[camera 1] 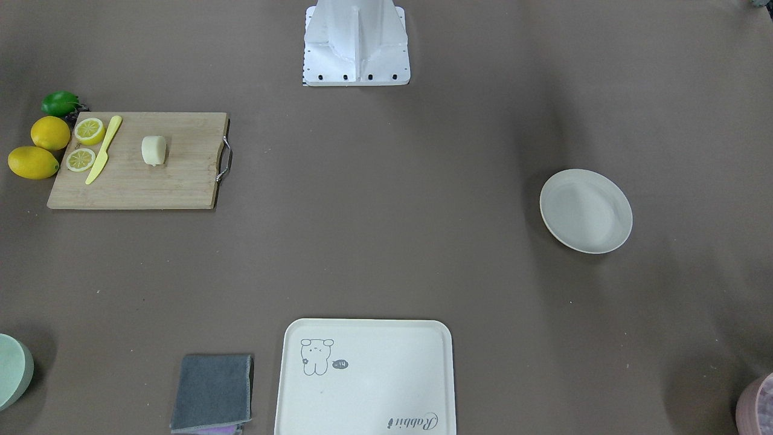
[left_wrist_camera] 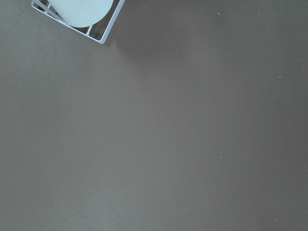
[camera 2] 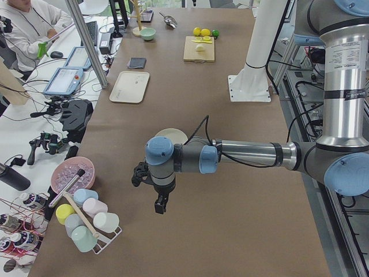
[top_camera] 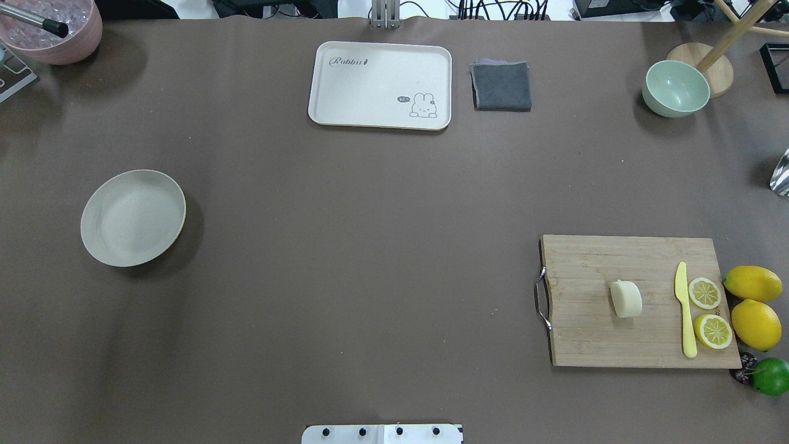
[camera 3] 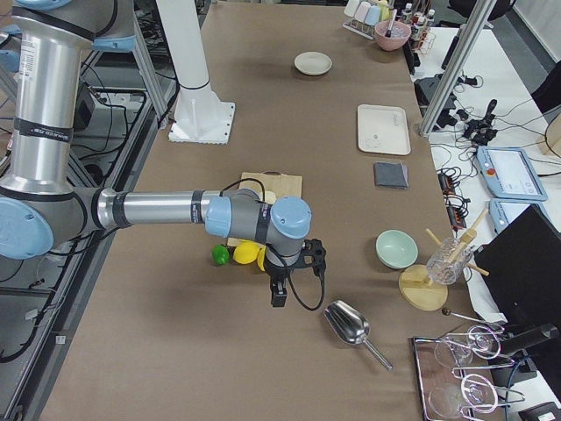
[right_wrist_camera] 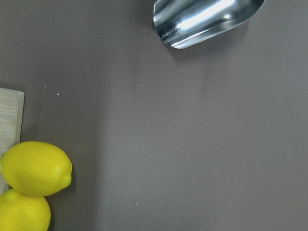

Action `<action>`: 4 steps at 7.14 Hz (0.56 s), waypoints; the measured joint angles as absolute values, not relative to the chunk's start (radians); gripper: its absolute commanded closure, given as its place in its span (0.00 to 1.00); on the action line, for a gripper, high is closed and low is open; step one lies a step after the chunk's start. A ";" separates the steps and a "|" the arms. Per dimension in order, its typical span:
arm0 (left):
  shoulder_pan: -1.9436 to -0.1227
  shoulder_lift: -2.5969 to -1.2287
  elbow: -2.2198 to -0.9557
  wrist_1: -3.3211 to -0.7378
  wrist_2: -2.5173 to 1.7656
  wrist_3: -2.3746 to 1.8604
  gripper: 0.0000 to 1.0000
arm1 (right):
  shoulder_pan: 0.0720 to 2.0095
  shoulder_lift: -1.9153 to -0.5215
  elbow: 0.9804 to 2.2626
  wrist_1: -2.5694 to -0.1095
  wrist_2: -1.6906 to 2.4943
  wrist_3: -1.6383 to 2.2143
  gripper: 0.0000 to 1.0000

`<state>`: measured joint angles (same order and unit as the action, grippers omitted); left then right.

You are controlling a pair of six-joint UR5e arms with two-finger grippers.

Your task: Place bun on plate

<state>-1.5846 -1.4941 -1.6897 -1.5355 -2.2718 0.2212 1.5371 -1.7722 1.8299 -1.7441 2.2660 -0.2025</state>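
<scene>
The pale cream bun (top_camera: 625, 299) (camera 1: 153, 150) lies on its side in the middle of a wooden cutting board (top_camera: 592, 333) on the robot's right. The round off-white plate (top_camera: 132, 217) (camera 1: 586, 211) sits bare on the robot's left. Neither gripper shows in the overhead or front views. The left gripper (camera 2: 160, 205) hangs above the table's left end, just beyond the plate (camera 2: 170, 136). The right gripper (camera 3: 277, 296) hangs past the board's outer edge, near the lemons. I cannot tell whether either is open or shut.
A yellow knife (top_camera: 684, 311), two lemon halves (top_camera: 704, 292), two whole lemons (top_camera: 752, 283) and a lime (top_camera: 770, 375) crowd the board's outer side. A rabbit tray (top_camera: 380, 84), grey cloth (top_camera: 502, 86), green bowl (top_camera: 675, 87), metal scoop (right_wrist_camera: 207, 19) and pink bowl (top_camera: 52, 34) line the far side.
</scene>
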 measured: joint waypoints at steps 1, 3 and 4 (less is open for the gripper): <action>-1.585 -1.491 -1.690 -1.541 -2.271 0.223 0.02 | 1.537 -1.772 1.831 -1.744 2.266 -0.202 0.00; -1.585 -1.484 -1.692 -1.555 -2.271 0.227 0.02 | 1.537 -1.770 1.835 -1.743 2.264 -0.201 0.00; -1.585 -1.484 -1.694 -1.556 -2.272 0.227 0.02 | 1.537 -1.769 1.837 -1.744 2.263 -0.201 0.00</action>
